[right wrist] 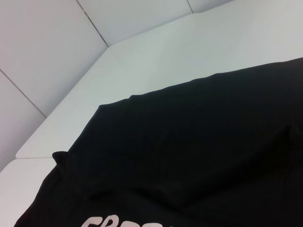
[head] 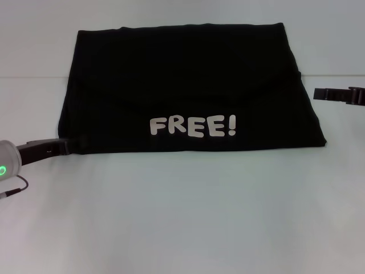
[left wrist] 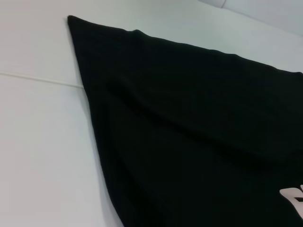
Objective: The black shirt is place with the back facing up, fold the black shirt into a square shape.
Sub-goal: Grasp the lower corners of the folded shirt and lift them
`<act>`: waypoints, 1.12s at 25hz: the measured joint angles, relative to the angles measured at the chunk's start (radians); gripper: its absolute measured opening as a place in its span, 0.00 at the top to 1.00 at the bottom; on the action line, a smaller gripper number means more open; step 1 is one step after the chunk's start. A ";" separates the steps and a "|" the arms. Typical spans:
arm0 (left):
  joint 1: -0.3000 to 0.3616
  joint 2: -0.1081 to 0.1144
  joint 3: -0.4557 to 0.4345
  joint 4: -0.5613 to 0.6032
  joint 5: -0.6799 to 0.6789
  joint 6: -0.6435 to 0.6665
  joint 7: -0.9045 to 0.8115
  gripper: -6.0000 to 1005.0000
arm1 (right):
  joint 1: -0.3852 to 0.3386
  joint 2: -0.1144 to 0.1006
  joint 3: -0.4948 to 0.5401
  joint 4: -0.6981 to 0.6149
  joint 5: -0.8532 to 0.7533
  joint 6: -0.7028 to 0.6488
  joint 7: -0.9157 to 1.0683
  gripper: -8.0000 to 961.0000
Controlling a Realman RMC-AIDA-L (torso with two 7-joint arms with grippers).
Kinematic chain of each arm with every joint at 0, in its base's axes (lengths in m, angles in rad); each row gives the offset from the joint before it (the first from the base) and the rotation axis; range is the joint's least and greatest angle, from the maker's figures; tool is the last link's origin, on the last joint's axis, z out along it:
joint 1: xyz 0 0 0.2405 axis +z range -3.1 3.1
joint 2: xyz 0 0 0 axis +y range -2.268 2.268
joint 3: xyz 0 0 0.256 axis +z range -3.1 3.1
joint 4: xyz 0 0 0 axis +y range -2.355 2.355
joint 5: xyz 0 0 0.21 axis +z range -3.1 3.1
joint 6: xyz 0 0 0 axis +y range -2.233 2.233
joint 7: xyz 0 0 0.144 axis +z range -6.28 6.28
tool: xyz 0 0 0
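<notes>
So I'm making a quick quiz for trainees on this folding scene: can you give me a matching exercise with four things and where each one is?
Things:
1. black shirt
2. "FREE!" lettering
3. left claw
4. right claw

Places:
A. at the shirt's near left corner
B. off the shirt's right edge, not touching it
C. spread across the far middle of the white table
D. along the shirt's near edge, facing up

Pairs: 1-C, 2-D, 3-A, 4-B
</notes>
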State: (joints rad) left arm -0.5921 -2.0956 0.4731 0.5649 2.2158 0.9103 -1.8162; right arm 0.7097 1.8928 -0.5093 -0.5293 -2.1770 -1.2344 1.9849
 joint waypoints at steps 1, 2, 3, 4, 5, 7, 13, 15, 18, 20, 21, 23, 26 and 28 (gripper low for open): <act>0.000 0.000 0.001 0.000 0.001 -0.002 0.000 0.30 | -0.001 -0.001 0.000 0.000 0.001 0.000 0.000 0.42; -0.001 0.001 0.003 0.001 0.003 -0.005 0.000 0.33 | -0.001 -0.001 0.000 0.000 0.001 0.000 0.000 0.42; -0.001 0.001 0.011 0.001 0.008 -0.017 0.000 0.36 | -0.001 -0.001 0.000 0.000 0.001 0.000 0.000 0.42; -0.001 0.001 0.013 0.001 0.009 -0.021 0.000 0.40 | -0.001 -0.001 0.000 0.000 0.001 0.000 0.000 0.42; -0.001 0.001 0.019 0.002 0.011 -0.031 0.000 0.43 | -0.001 -0.001 0.000 0.000 0.001 0.000 0.000 0.42; -0.001 0.000 0.034 0.002 0.013 -0.047 0.000 0.58 | -0.002 -0.001 0.000 0.000 0.001 -0.001 0.000 0.42; -0.001 -0.001 0.044 0.008 0.014 -0.041 0.000 0.91 | -0.012 -0.003 0.001 -0.007 0.002 -0.010 0.002 0.41; -0.001 -0.001 0.049 0.010 0.014 -0.038 0.000 0.94 | -0.018 -0.003 0.001 -0.015 0.002 -0.010 0.005 0.41; 0.002 0.000 0.049 0.024 0.015 -0.034 -0.003 0.98 | -0.025 -0.003 -0.004 -0.023 -0.005 -0.010 0.007 0.41; 0.011 0.002 0.043 0.043 0.015 -0.019 -0.008 0.99 | -0.029 -0.005 -0.007 -0.025 -0.022 -0.008 0.009 0.42; 0.016 0.003 0.037 0.053 0.015 -0.005 -0.009 0.99 | -0.031 -0.007 -0.007 -0.025 -0.042 -0.006 0.012 0.42; 0.024 0.005 0.024 0.070 0.014 0.026 -0.010 0.99 | -0.033 -0.009 -0.007 -0.025 -0.086 -0.002 0.022 0.42; 0.028 0.009 -0.002 0.086 0.013 0.066 -0.011 0.99 | -0.033 -0.006 -0.008 -0.025 -0.146 0.017 0.034 0.42; 0.026 0.011 -0.008 0.088 0.014 0.074 -0.012 0.99 | -0.033 0.003 -0.008 -0.019 -0.170 0.044 0.036 0.42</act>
State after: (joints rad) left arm -0.5656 -2.0850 0.4650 0.6526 2.2297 0.9848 -1.8278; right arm 0.6764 1.8957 -0.5175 -0.5486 -2.3468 -1.1906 2.0206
